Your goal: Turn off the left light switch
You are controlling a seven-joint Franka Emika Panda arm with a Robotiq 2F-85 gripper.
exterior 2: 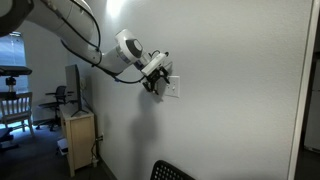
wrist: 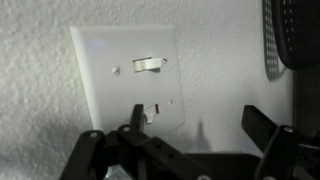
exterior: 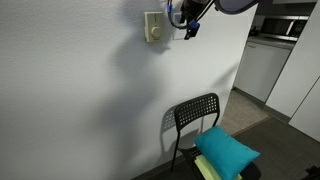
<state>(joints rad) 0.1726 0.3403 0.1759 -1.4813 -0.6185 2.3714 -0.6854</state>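
White wall (wrist: 40,100), arm (exterior 2: 80,45) stretched toward wall plate (wrist: 100,60), fingers (wrist: 262,125) apart by left light switch (wrist: 156,107)

White wall plate (wrist: 130,75) and white toggles (wrist: 148,64) on stippled white wall (wrist: 40,100); black tool (wrist: 195,128); black slatted chair (exterior: 195,115); teal cushion (exterior: 228,150).

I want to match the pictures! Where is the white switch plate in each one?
Exterior view: partly hidden behind the gripper, top middle.
Exterior view: the switch plate sits mid-picture, right of the gripper.
Wrist view: upper middle, above the open jaws.
Shared landmark: the gripper.
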